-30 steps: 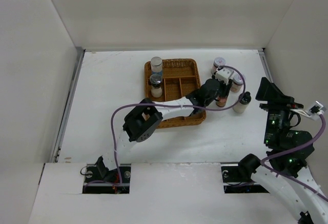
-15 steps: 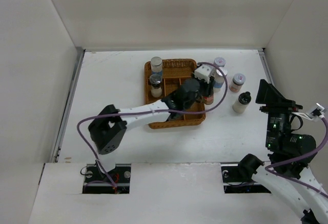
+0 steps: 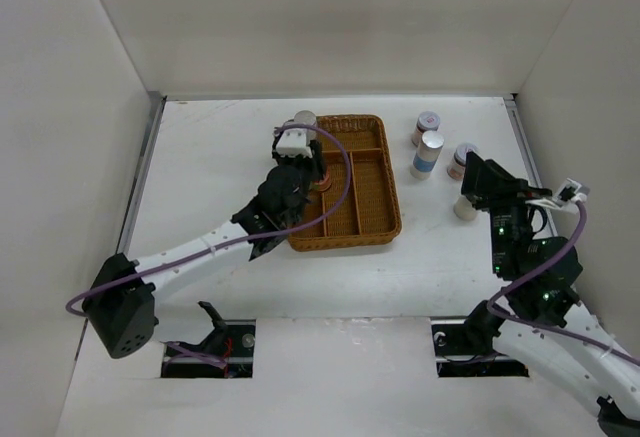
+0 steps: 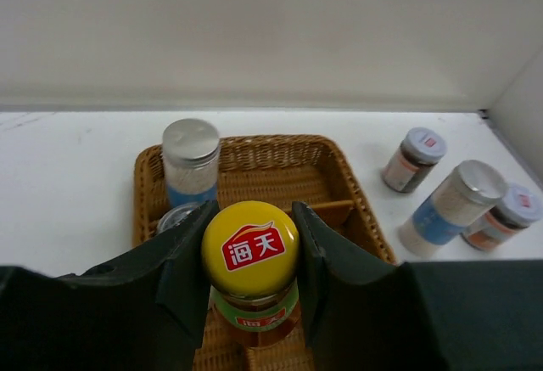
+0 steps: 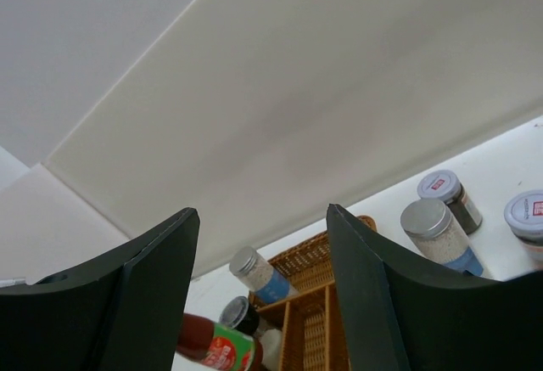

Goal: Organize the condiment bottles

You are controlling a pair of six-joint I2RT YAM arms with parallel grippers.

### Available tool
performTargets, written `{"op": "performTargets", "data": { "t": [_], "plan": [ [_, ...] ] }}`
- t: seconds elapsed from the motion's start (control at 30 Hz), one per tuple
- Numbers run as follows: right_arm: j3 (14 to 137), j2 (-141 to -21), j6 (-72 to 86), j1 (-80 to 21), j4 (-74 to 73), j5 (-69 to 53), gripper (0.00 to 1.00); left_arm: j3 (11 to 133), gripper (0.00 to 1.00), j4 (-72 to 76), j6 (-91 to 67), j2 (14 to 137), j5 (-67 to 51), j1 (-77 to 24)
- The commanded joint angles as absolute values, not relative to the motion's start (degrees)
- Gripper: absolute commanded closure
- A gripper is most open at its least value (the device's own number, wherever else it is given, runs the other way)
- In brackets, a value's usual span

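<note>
two pincers are in view. at the near right, the right pincer (image 5: 260, 210) is held partly open with nothing between its fingers. it is just beside a white bottle (image 3: 463, 207), which is mostly hidden behind it in the top view. a careless swing there could be expected to topple that bottle.

further in, the left pincer (image 4: 251, 218) is closed on the red sauce bottle (image 4: 251, 250). the bottle is gripped just below its yellow cap and held upright over the left side of the wicker tray (image 3: 345, 241). whether its base is resting on the tray floor cannot be told.

just beside it on the left a silver-capped jar (image 4: 178, 216) is seen in the tray, and a taller silver-capped shaker (image 4: 190, 160) is seen in the far left corner. the main risk is judged to lie here. if the sauce bottle is lowered onto a divider or against the jar, it may end up tilted, or the jar may be knocked. the fingers, once opened, could also be pushed into that neighbour.

a group of three shakers (image 3: 427, 152) is seen on the table (image 3: 200, 157) at the far right, apart from the tray.
</note>
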State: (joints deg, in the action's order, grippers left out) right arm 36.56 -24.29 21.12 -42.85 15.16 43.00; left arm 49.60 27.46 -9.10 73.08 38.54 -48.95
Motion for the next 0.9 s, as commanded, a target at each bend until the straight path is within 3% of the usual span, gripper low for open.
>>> {"op": "performTargets", "data": {
  "t": [0.0,0.2,0.43,0.63,0.8,0.87],
  "plan": [
    [36.2,-25.7,20.3,-43.5,18.6,41.1,0.32,47.5,0.78,32.9,-9.8,69.8,41.0,-49.2],
    [36.7,-32.0,20.2,-42.4,17.8,37.7,0.38,42.3,0.77,33.7,-9.8,70.0,42.6,-47.6],
    [35.7,-37.6,20.3,-41.5,18.5,36.6,0.32,37.6,0.76,36.1,-9.9,72.3,42.9,-46.4],
    [36.4,-44.8,21.1,-35.1,19.1,33.8,0.21,34.4,0.55,37.2,-10.5,72.8,43.2,-47.1],
    [38.6,-52.2,22.7,-29.2,18.8,33.0,0.11,32.7,0.43,37.8,-10.5,72.2,44.2,-48.1],
    [40.0,-54.9,23.6,-27.1,18.0,33.3,0.07,32.7,0.33,37.6,-10.6,71.9,44.2,-48.1]
  ]
}}
